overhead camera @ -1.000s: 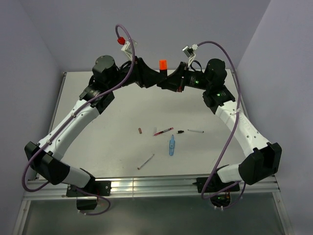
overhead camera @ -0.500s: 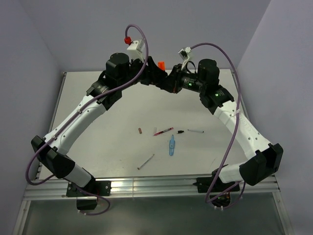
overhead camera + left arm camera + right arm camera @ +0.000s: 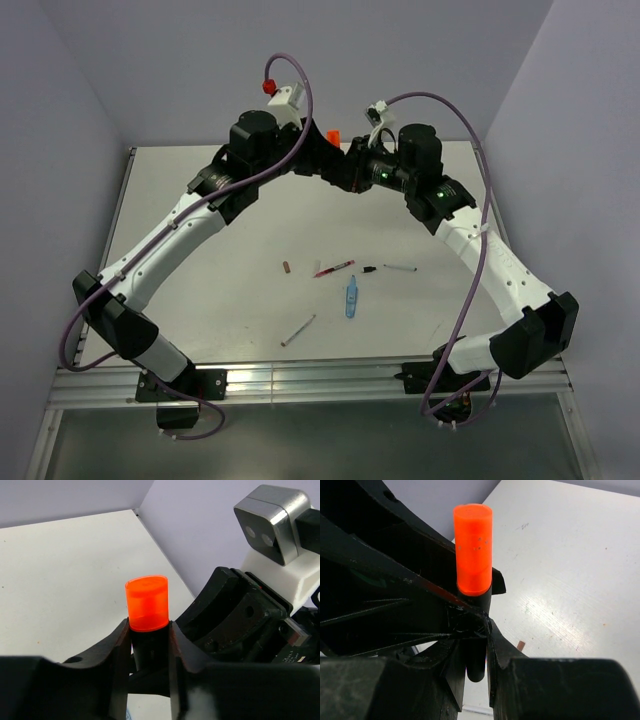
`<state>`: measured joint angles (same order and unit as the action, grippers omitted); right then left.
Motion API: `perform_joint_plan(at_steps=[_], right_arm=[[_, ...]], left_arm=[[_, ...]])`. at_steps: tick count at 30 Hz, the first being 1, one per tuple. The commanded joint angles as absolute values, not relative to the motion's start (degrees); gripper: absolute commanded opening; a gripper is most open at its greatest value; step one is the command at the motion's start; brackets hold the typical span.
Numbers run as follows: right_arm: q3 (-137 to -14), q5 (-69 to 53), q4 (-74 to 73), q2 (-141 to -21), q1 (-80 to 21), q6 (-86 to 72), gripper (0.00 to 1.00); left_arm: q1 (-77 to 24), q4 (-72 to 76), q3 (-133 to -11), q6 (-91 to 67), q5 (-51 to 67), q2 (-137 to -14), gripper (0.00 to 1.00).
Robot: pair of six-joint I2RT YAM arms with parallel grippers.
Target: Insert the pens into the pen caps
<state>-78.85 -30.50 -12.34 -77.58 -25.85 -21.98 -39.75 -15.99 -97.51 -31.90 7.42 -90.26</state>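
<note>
Grey pen (image 3: 298, 330) lies closest to the near edge of the bench (image 3: 240, 300), slightly left of the middle and set at a slant. Just beyond it and a little to the right, the light-blue marker (image 3: 351, 297) lies with its length running from near to far.

Farther in, across the middle of the bench, there is a loose row. The dark red cap (image 3: 286, 267) is at the left. The red pen (image 3: 334, 268) comes next, slightly tilted. The black cap (image 3: 369, 269) follows it, and the white pen (image 3: 400, 267) is at the right. None of these four touch one another. The black cap sits between the two pens, with a small gap on each side.

Farthest off, both arms meet in the air over the middle of the far edge. The left gripper (image 3: 147, 640) is clamped on the black marker (image 3: 148, 647), with its fingers pressed on the barrel just under the orange end (image 3: 146, 602). The right gripper (image 3: 476, 650) is closed on the same barrel farther from the orange end. The orange end sticks out beyond both pairs of fingers. That orange piece is a separate cap.
</note>
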Motion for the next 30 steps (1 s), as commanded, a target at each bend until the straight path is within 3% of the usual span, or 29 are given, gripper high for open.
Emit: perform_joint_plan(at_steps=[1,7,11,13,14,16,17,20,25,30], right_arm=[[-82.4,-30.1,-9.8,-75.5,-27.1,-21.2,0.0],[-81.7,-32.6,-9.2,-75.6,-27.2,-21.0,0.0],[-81.0,-32.1,-9.5,-75.2,-27.0,-20.5,0.02],[-80.6,-31.8,-9.8,-75.0,-27.0,-20.0,0.19],[-80.3,-31.6,-10.1,-74.9,-27.0,-19.8,0.37],[-79.6,-31.2,-10.7,-74.5,-26.7,-19.1,0.48],[-79.5,-31.0,-11.2,-74.4,-26.6,-18.8,0.62],[-77.4,-30.0,-13.0,-72.6,-25.8,-17.1,0.82],[-70.9,-29.4,-14.5,-68.8,-23.0,-13.9,1.0],[-70.5,-30.0,-23.8,-67.7,-16.5,-7.3,1.0]], left_arm=[[-39.6,-16.5,-97.0,-32.7,7.6,-90.6,0.28],[-36.7,-15.4,-94.3,-35.4,12.5,-91.4,0.0],[-32.9,-15.5,-92.4,-36.0,14.4,-91.1,0.0],[-31.4,-15.7,-91.2,-35.6,15.7,-90.4,0.0],[-30.2,-15.9,-90.9,-35.2,15.9,-90.2,0.0],[-28.7,-17.0,-90.4,-34.3,16.1,-89.3,0.0],[-27.4,-17.7,-90.2,-33.4,15.9,-89.1,0.0],[-24.6,-21.3,-89.4,-31.6,15.4,-89.0,0.0],[-22.3,-26.4,-87.1,-26.4,12.9,-91.7,0.0],[-19.1,-29.9,-87.7,-22.8,9.8,-98.0,0.0]])
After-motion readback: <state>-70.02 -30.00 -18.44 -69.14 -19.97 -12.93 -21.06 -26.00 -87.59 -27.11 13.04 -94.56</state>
